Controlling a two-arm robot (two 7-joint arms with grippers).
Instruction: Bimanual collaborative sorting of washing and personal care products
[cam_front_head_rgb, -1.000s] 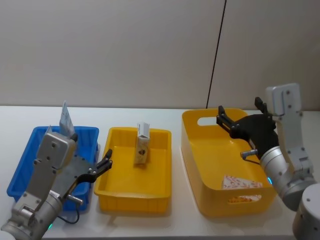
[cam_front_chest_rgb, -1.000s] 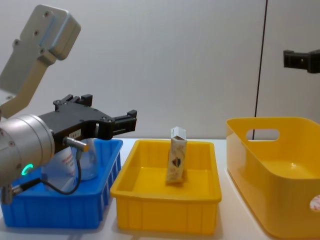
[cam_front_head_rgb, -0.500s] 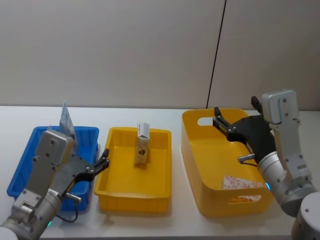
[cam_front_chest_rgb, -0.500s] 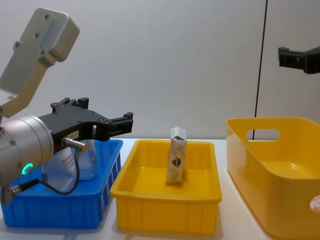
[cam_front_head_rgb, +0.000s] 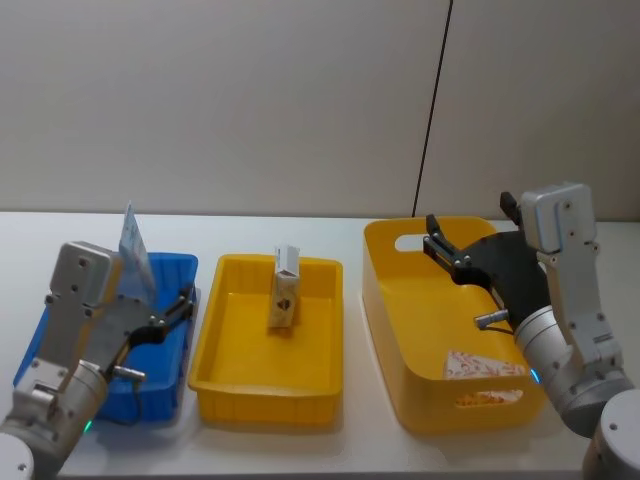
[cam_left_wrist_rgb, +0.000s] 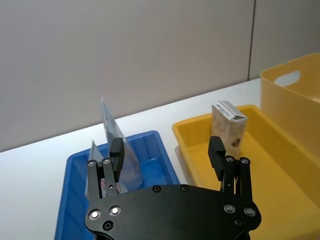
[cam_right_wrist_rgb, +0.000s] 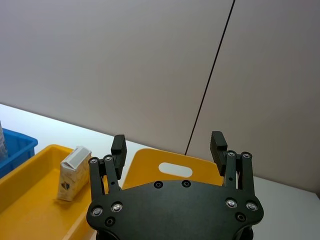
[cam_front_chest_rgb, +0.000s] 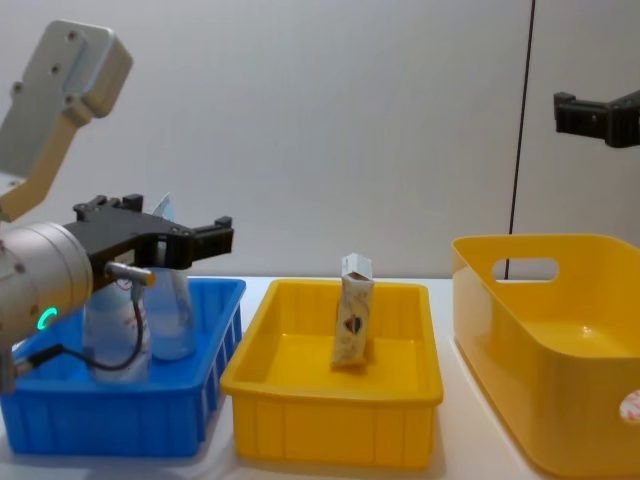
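Bases of squeeze tubes (cam_front_head_rgb: 133, 248) behind left arm (cam_front_head_rgb: 75, 330); carton (cam_front_chest_rgb: 632, 405) fully within chest view.

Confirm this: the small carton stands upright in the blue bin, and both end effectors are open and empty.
Wrong bin. The carton stands upright in the middle yellow tray, as the head view shows. The left end effector and right end effector are both open and empty.

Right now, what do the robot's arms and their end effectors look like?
Both arms have pale grey boxy housings on rounded silver-grey joints: left arm, right arm. A thin black cable loops at the left wrist. The left end effector and right end effector are black and two-fingered, with small screws.
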